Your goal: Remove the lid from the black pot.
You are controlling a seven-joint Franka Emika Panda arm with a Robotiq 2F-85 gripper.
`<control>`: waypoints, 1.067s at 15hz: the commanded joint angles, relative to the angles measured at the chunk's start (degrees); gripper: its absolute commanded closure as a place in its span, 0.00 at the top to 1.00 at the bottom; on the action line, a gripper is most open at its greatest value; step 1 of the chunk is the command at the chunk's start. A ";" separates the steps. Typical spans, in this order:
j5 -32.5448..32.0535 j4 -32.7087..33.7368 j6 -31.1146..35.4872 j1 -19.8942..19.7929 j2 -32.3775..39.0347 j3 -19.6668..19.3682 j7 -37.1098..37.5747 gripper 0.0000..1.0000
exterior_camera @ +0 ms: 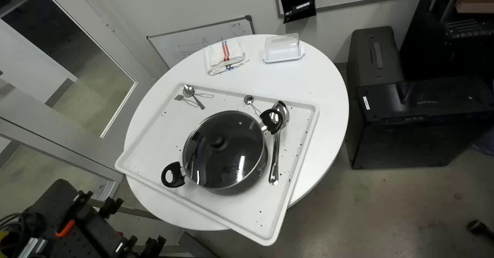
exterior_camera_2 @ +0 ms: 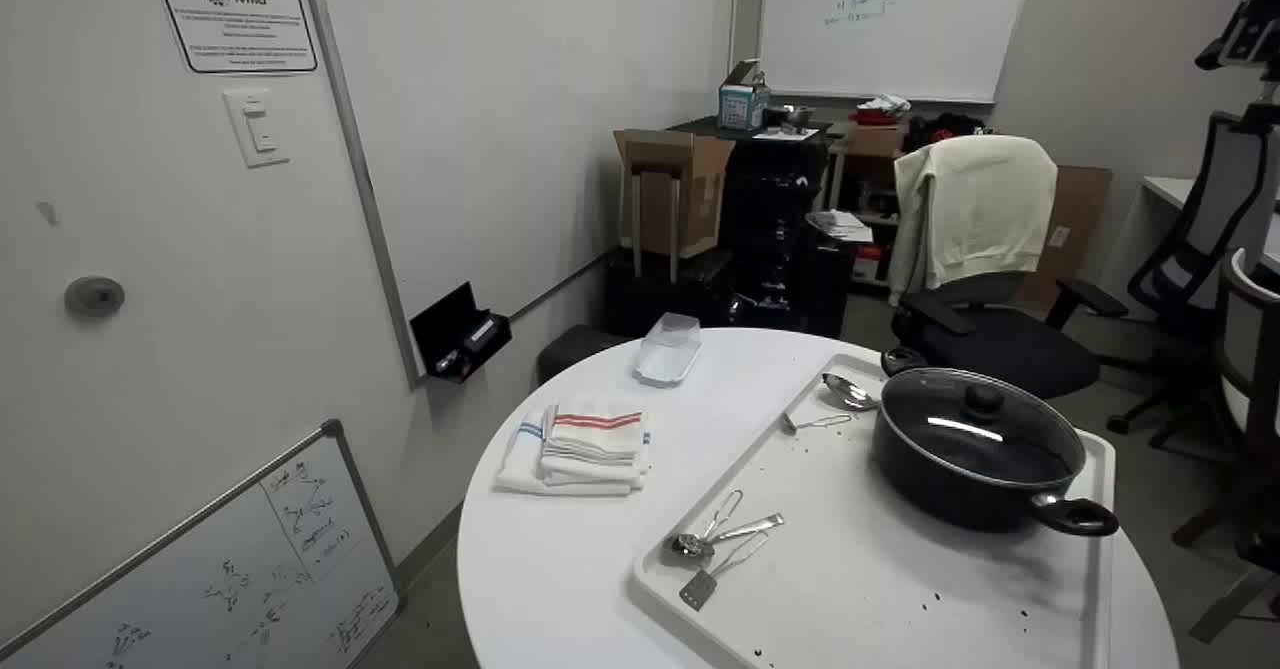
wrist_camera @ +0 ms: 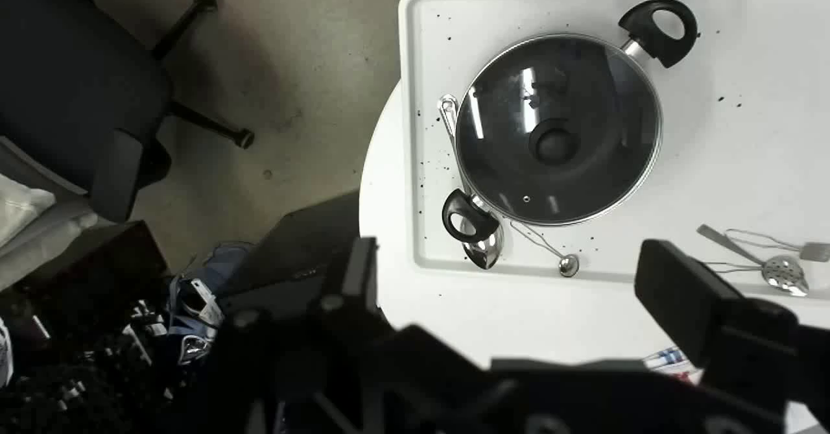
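Observation:
The lid (exterior_camera: 235, 154) is a round dark glass disc with a metal rim and a black central knob. It lies flat on the black pot (exterior_camera_2: 925, 479) and covers its opening. The lid also shows in an exterior view (exterior_camera_2: 1020, 449) and in the wrist view (wrist_camera: 583, 181). The pot has two black side handles (exterior_camera: 173, 175) and stands on a white tray (exterior_camera: 154, 142). My gripper (wrist_camera: 506, 275) is open and empty in the wrist view, apart from the lid and pot, which appear beyond its fingers. The gripper is not clearly seen in the exterior views.
A large metal spoon (exterior_camera: 274, 157) lies beside the pot, partly under one handle. A small ladle (exterior_camera: 249, 100) and several small utensils (exterior_camera: 189, 92) lie on the tray. Folded towels (exterior_camera: 225, 55) and a clear-lidded butter dish (exterior_camera: 283, 49) stand on the round table (exterior_camera: 328, 96).

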 commanded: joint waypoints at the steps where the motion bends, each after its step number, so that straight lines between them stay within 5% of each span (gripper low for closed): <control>1: -0.06 0.17 -0.20 0.22 -0.01 -0.16 0.06 1.00; 8: 0.09 0.57 -0.26 0.41 0.55 -0.25 -0.40 1.00; 16: 2.87 6.15 -1.49 2.51 11.27 -1.51 -7.34 1.00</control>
